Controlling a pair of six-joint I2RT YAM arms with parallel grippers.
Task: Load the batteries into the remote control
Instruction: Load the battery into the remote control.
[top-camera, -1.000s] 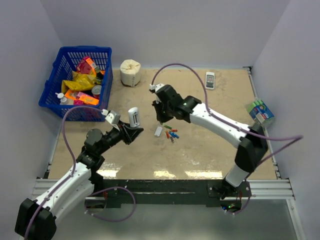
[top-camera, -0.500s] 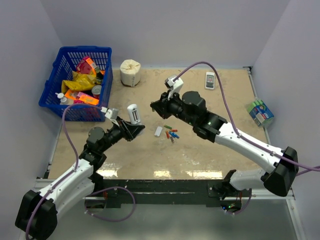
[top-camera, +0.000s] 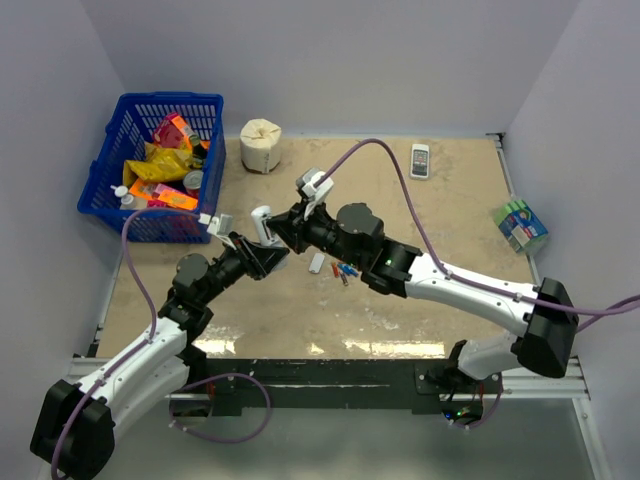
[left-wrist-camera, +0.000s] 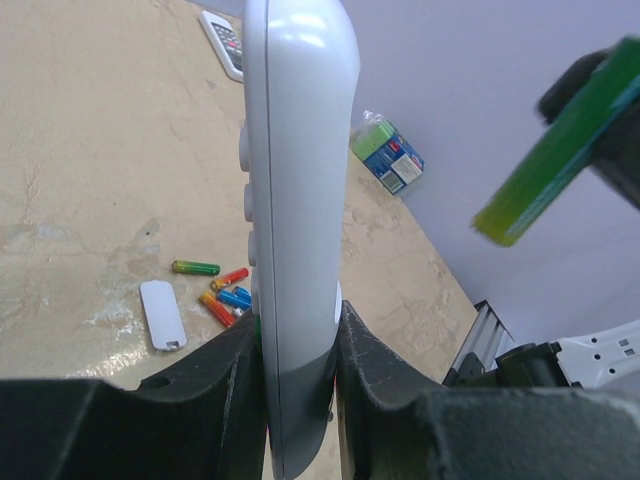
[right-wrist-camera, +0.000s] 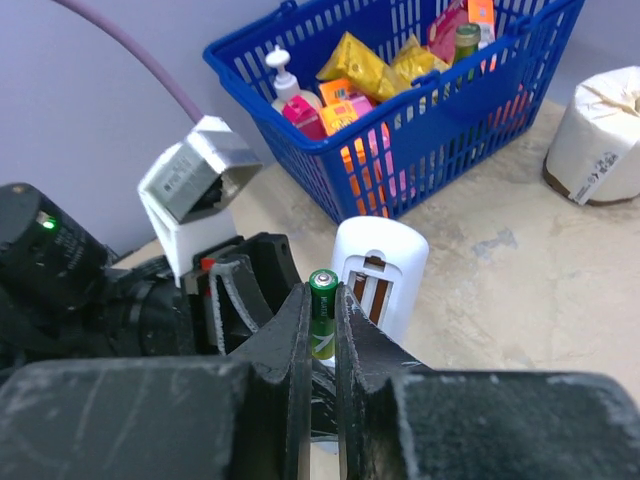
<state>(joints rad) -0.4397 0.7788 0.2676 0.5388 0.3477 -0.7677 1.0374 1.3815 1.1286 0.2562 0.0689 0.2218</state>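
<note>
Left gripper (left-wrist-camera: 298, 335) clamps the slim silver-white remote control (left-wrist-camera: 300, 150) upright, open compartment (right-wrist-camera: 370, 285) facing the right gripper (right-wrist-camera: 322, 310), which pinches a green cylindrical battery (right-wrist-camera: 322, 288) just beside it. Risk: skewed entry may jam or drop the battery

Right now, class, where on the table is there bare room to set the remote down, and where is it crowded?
Bare: the back strip between roll and handset; the right side between handset and green pack; the near strip between left arm and right arm. Crowded: centre, where left gripper with remote meets right gripper with battery, beside loose batteries and cover.
</note>
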